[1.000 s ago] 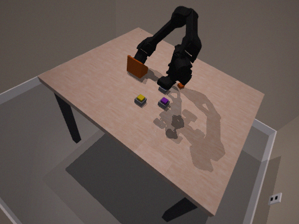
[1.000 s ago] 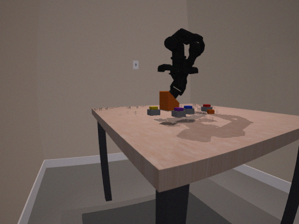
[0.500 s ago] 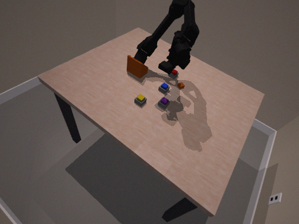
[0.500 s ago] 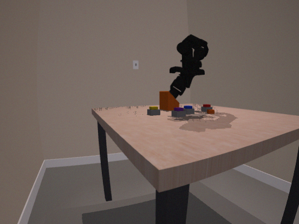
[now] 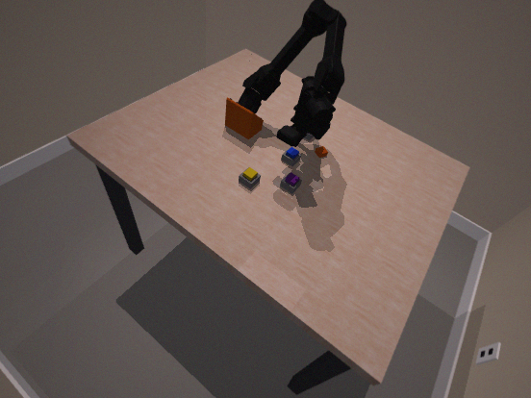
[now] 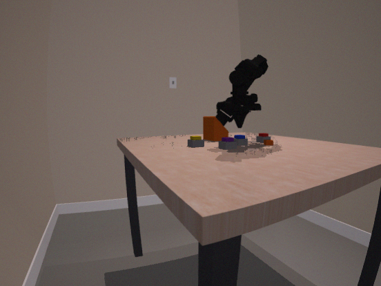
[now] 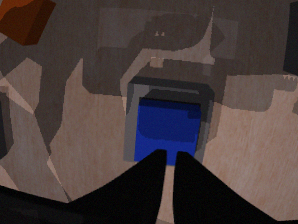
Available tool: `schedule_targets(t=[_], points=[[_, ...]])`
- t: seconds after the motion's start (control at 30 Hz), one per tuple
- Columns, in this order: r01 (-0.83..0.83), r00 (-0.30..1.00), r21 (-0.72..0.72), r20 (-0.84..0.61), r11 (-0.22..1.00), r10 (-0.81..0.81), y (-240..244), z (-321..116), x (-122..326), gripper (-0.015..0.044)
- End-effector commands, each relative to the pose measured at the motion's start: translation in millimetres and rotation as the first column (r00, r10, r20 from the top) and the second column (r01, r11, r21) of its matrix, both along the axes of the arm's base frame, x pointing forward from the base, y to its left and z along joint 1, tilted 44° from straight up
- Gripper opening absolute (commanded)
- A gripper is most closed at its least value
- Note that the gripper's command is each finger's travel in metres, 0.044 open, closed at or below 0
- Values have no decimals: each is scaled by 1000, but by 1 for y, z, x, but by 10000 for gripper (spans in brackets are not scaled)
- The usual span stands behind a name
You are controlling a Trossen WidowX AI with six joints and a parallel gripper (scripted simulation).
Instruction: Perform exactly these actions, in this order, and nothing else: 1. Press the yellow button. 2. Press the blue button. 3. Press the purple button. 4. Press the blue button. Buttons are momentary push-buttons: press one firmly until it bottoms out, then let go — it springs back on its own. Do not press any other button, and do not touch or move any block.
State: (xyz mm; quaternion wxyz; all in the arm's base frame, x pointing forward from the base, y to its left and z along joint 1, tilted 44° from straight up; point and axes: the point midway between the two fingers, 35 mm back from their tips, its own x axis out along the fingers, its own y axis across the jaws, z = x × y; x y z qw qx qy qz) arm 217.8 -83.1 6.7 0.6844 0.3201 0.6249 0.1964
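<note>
The yellow button stands up on its grey base. The purple button stands raised on its base, right of the yellow one in the top view. The blue button is behind the purple one. My gripper is shut and empty. Its tips are a short way above the blue button, with a gap in the exterior view; in the wrist view they overlap the button's lower edge. In the top view the fingertips are hard to make out.
A red button stands farther back, mostly hidden by the arm in the top view. A small orange block lies near the blue button. A large orange wedge stands beside the arm's lower part.
</note>
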Motion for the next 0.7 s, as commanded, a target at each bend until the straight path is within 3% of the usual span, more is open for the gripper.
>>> schedule_targets(t=[0.0,0.67], points=[[1,1000,9,-7,1000,-1,7,-5,-1,20],[1,1000,10,-6,1000,-1,27,-25,3,20]])
